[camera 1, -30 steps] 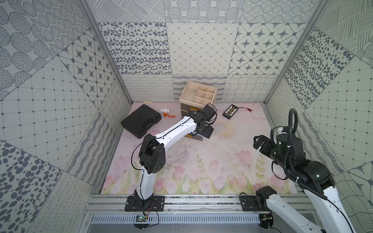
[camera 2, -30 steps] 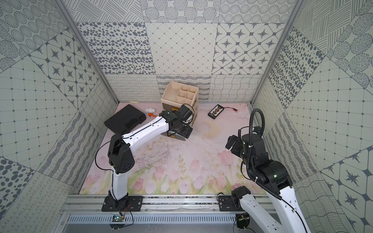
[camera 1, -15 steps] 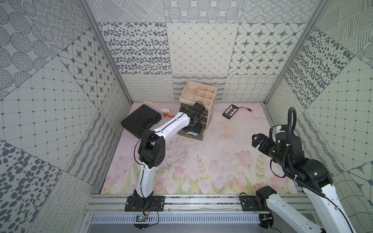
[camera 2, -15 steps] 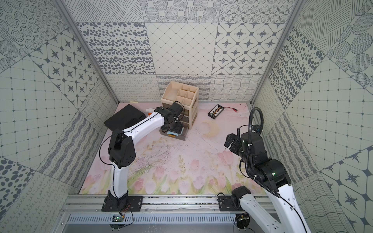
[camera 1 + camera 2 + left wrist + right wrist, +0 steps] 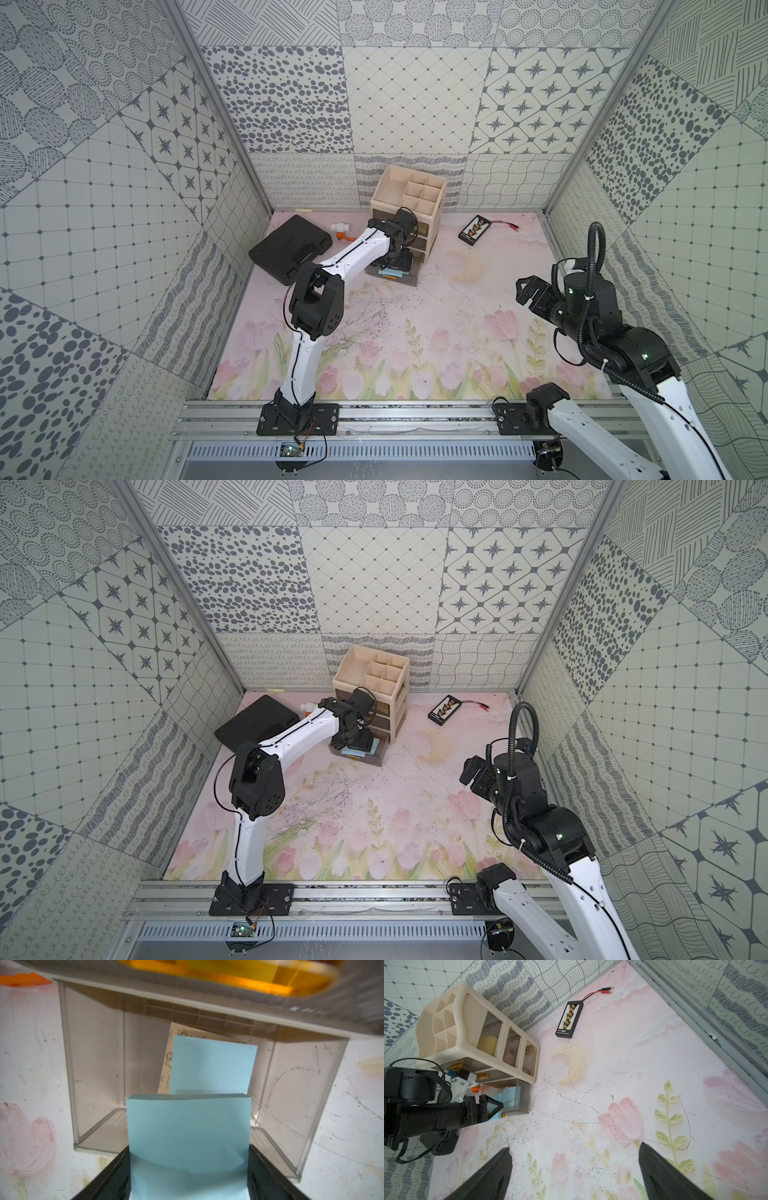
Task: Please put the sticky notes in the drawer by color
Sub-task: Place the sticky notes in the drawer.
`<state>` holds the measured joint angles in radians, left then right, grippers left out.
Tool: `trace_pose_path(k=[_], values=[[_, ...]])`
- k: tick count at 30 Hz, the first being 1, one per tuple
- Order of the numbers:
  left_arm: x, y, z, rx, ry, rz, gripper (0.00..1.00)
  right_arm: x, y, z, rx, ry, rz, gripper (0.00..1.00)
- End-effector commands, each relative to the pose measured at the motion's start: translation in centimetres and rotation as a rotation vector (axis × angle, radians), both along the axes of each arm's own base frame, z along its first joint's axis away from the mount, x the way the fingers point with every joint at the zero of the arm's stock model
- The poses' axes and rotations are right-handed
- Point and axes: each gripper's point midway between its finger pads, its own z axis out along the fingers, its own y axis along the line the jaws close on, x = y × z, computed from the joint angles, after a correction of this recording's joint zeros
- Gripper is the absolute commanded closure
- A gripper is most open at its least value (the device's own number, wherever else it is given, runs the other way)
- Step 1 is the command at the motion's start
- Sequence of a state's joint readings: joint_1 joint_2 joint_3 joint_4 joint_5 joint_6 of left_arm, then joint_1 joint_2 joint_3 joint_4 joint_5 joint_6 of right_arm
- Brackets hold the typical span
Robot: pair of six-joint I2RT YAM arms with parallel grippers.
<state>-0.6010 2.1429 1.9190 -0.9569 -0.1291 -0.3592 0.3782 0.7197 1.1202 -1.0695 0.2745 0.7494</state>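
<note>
Left gripper (image 5: 189, 1148) apparently clasping one blue sticky note (image 5: 187, 1122), second blue note (image 5: 212, 1064) in drawer (image 5: 93, 1064), right gripper (image 5: 575, 1146) agape

Pad of sticky notes (image 5: 187, 1136) light blue, plain; second sheet (image 5: 212, 1064) the same blue; drawer (image 5: 93, 1064) smoky clear grey; organiser (image 5: 409, 195) cream, yellow notes (image 5: 486, 1045) showing through one side opening; mat (image 5: 415, 316) pale pink, pink tulips, green leaves; walls (image 5: 415, 104) white with grey dots, stars, grids; case (image 5: 286, 249) black.
</note>
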Motion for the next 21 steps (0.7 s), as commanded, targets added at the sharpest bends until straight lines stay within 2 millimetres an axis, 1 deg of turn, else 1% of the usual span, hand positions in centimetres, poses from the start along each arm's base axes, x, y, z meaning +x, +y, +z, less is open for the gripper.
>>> trace_pose_path(k=[1,3,6,9,11,13,17,21], values=[[1.3,0.6,0.5,0.012,-0.037,0.03,0.17,0.5,0.2,0.3,0.018,-0.027,-0.001,0.01],[1.6,0.6,0.7,0.015,-0.048,0.04,0.18,0.4,0.2,0.3,0.02,-0.028,-0.003,0.01],[2.2,0.1,0.9,-0.009,-0.053,0.048,0.18,0.3,0.2,0.2,0.025,-0.027,-0.005,0.01],[2.4,-0.3,0.7,-0.034,-0.061,0.066,0.1,0.2,0.2,0.0,0.031,-0.024,-0.008,0.01],[2.4,-0.4,0.9,-0.06,-0.085,0.076,0.06,0.1,0.1,-0.1,0.035,-0.023,-0.011,0.01],[2.6,-0.6,1.5,-0.092,-0.119,0.077,0.03,0.0,0.1,-0.3,0.036,-0.021,-0.012,0.01],[2.5,-0.3,2.6,-0.1,-0.144,0.088,0.02,0.1,0.4,-0.6,0.042,-0.013,0.0,0.01],[1.9,1.2,4.3,-0.09,-0.191,0.129,0.02,0.2,0.5,-0.7,0.041,-0.01,0.003,0.01]])
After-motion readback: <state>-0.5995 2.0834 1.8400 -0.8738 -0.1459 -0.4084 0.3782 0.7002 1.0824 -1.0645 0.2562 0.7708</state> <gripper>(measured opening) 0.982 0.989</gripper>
